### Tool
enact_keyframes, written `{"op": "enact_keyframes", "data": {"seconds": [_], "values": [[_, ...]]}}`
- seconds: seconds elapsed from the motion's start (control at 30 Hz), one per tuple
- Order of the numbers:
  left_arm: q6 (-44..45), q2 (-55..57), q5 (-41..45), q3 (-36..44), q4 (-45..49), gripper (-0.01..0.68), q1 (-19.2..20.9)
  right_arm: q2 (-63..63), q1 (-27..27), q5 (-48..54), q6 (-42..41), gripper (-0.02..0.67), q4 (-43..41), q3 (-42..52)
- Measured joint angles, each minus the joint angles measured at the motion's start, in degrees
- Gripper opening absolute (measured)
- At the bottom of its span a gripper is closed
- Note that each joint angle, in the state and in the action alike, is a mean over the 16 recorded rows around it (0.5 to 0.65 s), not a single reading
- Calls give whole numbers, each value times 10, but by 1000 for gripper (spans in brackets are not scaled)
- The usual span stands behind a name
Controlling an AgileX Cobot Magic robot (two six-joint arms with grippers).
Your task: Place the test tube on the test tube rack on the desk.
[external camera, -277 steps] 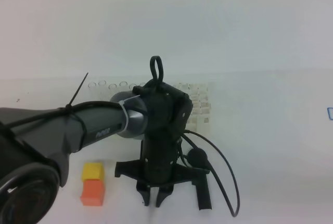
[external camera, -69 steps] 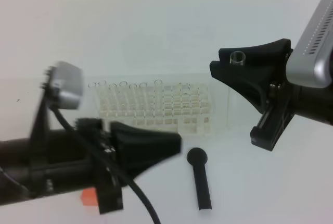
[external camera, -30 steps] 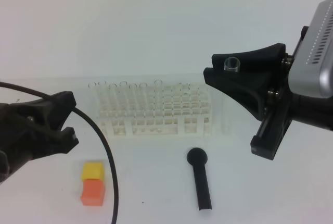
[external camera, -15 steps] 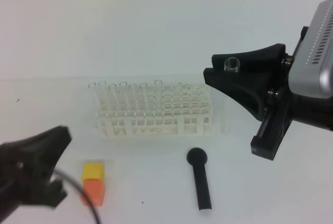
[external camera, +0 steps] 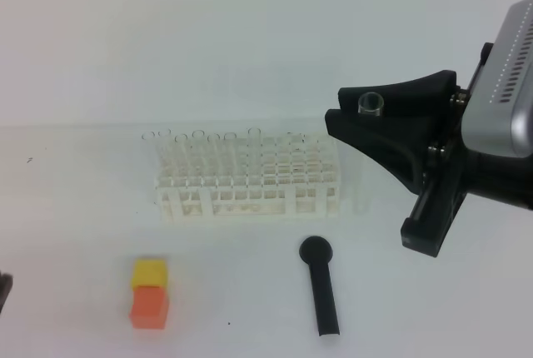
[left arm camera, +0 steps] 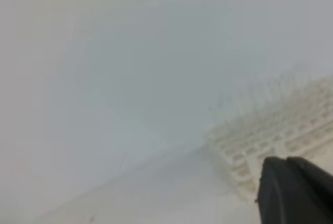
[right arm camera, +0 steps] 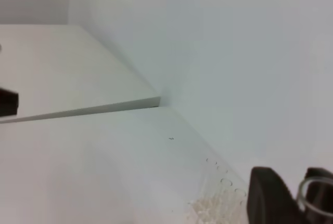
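From the high view, I'm seeing one right gripper (external camera: 372, 108) hanging at the right, jaws clamped on one test tube (external camera: 363, 158); the tube is standing upright, its open rim showing at the gripper tips and its clear body dropping to just right of the test tube rack (external camera: 250, 176). I'm counting one rack on the desk (external camera: 83, 208), with roughly seven clear tubes (external camera: 197, 158) standing along its far row, though they are faint and I cannot be sure of the number. In front of it, I'm counting one black round-headed stick (external camera: 321, 285) lying flat, and two blocks touching each other: one yellow block (external camera: 149, 274) and one orange block (external camera: 149, 307). Only a dark sliver of the left arm is showing at the left edge.

Switching to the left wrist view, everything is looking hazy. I'm making out the left gripper (left arm camera: 291, 190), fingers pressed together with nothing between them, in front of the rack (left arm camera: 270, 135), whose tubes are too blurred to count.

On the right wrist view, I'm seeing the right gripper (right arm camera: 294, 195) pinching the tube's rim (right arm camera: 312, 193), with the rack's top corner (right arm camera: 213, 206) below it.
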Motion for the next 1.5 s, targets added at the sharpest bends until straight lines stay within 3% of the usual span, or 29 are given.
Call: {"op": "enact_keyframes", "data": {"seconds": [0.33, 0.57, 0.8, 1.17, 1.5], "values": [[1, -60, -5, 74, 271, -1, 54, 0, 0, 2, 5, 119, 0, 0], [1, -67, 17, 82, 338, -1, 66, 0, 0, 3, 6, 119, 0, 0], [1, -67, 47, 82, 284, -1, 66, 0, 0, 3, 7, 119, 0, 0], [-10, -67, 154, 82, 96, -1, 66, 0, 0, 4, 13, 119, 0, 0], [-99, -67, 282, 82, -6, -1, 66, 0, 0, 4, 22, 119, 0, 0]]}}
